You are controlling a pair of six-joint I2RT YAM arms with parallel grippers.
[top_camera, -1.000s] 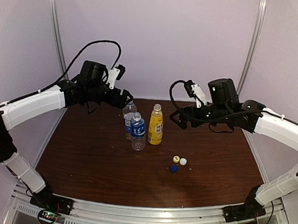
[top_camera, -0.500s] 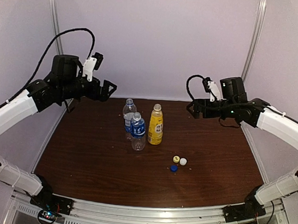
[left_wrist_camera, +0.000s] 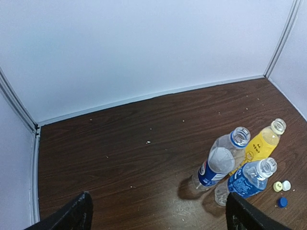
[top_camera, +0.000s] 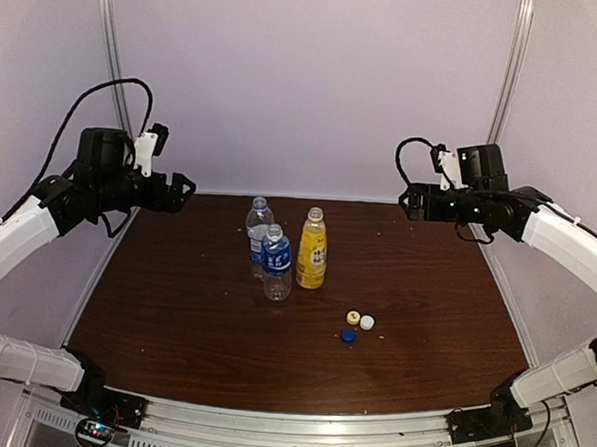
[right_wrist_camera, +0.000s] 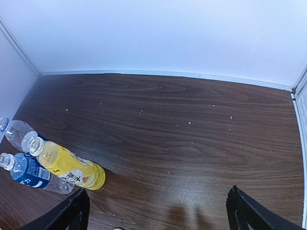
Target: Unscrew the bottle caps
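Three bottles stand upright and uncapped mid-table: the yellow-orange bottle point(top_camera: 312, 249), the short clear bottle point(top_camera: 276, 263) with a blue label, and the taller clear bottle point(top_camera: 258, 232) behind it. They also show in the left wrist view point(left_wrist_camera: 261, 145) point(left_wrist_camera: 249, 178) point(left_wrist_camera: 221, 160) and the right wrist view point(right_wrist_camera: 64, 169). The yellow cap point(top_camera: 354, 318), white cap point(top_camera: 367, 323) and blue cap point(top_camera: 348, 336) lie loose together on the table to the bottles' right. My left gripper point(top_camera: 180, 189) is open and empty, raised at the far left. My right gripper point(top_camera: 408, 201) is open and empty, raised at the far right.
The dark wooden table point(top_camera: 193, 328) is enclosed by pale walls at the back and sides. A metal rail point(top_camera: 298, 429) runs along the near edge by the arm bases.
Both arms have pulled back and outward from the bottles, the left to the far left, the right to the far right. Bottles and caps have not moved.
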